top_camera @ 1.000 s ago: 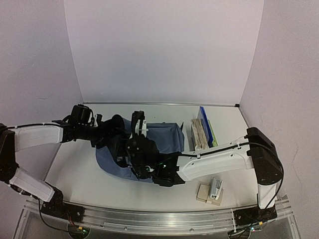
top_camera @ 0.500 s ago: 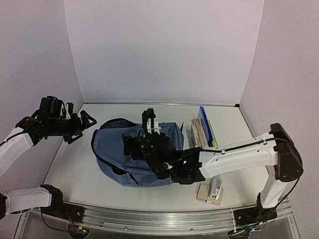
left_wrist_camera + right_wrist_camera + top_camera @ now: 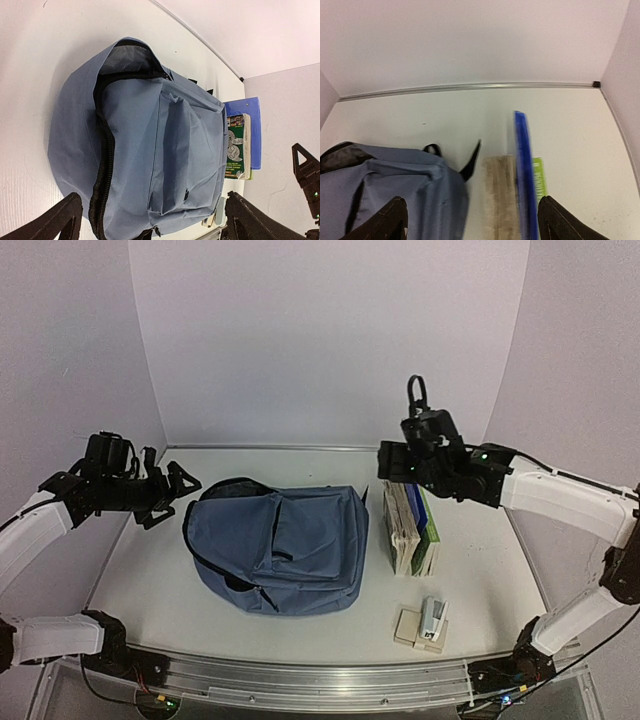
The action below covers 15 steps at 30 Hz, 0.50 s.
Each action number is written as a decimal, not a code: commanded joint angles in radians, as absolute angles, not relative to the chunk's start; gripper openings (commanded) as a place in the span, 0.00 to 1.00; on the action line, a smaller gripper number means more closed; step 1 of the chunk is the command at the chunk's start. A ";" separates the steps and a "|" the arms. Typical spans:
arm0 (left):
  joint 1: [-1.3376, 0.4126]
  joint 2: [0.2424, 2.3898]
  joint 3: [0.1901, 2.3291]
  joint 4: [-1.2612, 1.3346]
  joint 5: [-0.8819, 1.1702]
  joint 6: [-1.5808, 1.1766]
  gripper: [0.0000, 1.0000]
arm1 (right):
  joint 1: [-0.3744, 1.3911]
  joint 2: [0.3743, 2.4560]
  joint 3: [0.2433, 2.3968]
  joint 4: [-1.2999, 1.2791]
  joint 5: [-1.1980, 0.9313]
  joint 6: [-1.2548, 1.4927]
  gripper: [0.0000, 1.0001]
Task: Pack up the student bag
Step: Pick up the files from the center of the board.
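Note:
The student bag [image 3: 275,550] lies flat mid-table, slate-blue, front pockets up, its dark main zipper [image 3: 205,502] gaping at the left end. My left gripper [image 3: 172,494] hovers just left of that opening, open and holding nothing. In the left wrist view the bag [image 3: 150,145] fills the frame above the left gripper [image 3: 152,225], whose fingertips [image 3: 62,220] stand wide apart. My right gripper [image 3: 395,462] hangs open above the far end of the book stack [image 3: 410,525]. The right wrist view has the bag's corner [image 3: 390,180] and the right gripper [image 3: 470,225] open and empty.
Right of the bag stand books on edge: a pale paged block [image 3: 500,195], a blue folder [image 3: 522,165] and a green book [image 3: 539,180]. A small stapler [image 3: 433,617] rests on a beige block [image 3: 408,626] at the front right. White walls enclose the table.
My right gripper let go of the bag, opened, and swung up and right to above the books. The bag has settled flat. The left gripper opened and drew back to the left.

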<state>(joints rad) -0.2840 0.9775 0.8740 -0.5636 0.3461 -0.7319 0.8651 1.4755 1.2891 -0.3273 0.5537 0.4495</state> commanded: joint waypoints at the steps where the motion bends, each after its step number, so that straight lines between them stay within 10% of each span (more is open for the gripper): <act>1: -0.276 0.978 0.876 -0.515 0.374 -0.724 1.00 | 0.713 1.389 1.223 -0.433 0.392 0.439 0.85; 15: -0.269 0.981 0.866 -0.520 0.371 -0.716 1.00 | 0.391 1.367 1.066 -0.370 -0.010 0.349 0.72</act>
